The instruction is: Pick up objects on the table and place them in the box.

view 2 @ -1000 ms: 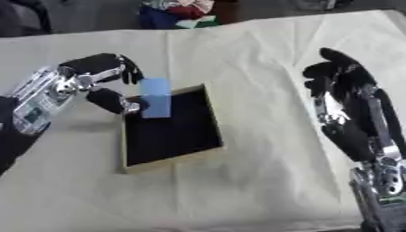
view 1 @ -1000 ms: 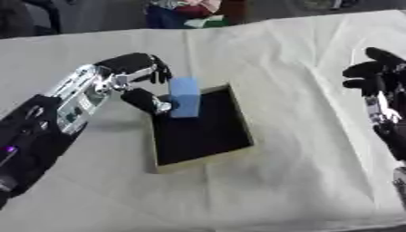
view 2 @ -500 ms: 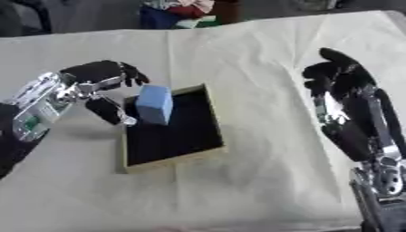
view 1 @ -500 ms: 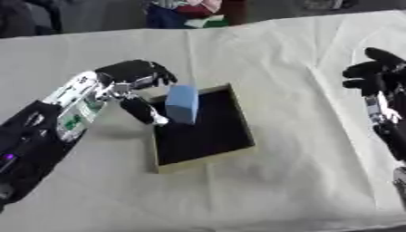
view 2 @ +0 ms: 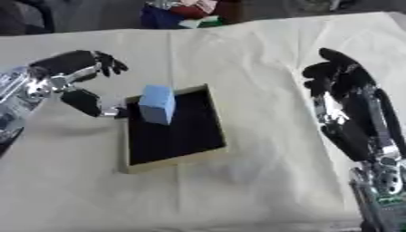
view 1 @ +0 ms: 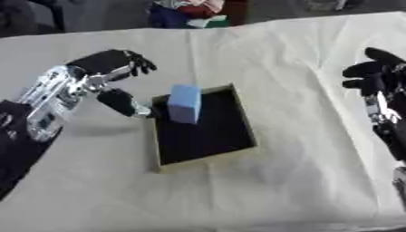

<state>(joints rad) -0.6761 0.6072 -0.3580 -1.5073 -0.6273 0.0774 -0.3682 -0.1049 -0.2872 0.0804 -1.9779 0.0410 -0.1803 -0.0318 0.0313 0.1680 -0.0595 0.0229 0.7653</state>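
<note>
A light blue block [view 1: 185, 103] stands tilted at the far left corner of the shallow box [view 1: 242, 121], which has a black inside and a tan rim. My left hand [view 1: 111, 68] is just left of the box, open, with fingers spread above and thumb [view 1: 121, 102] low beside the rim; it does not touch the block. My right hand [view 2: 342, 90] hangs open at the right side, well away from the box.
A cream cloth [view 1: 293, 68] with folds covers the table. Coloured items [view 1: 190, 11] lie beyond the far edge. Bare cloth lies between the box and my right hand and in front of the box.
My left hand has let go of the blue block and drawn back to the left with fingers opening. The block now sits in the box's far left corner. The right hand stays put.
</note>
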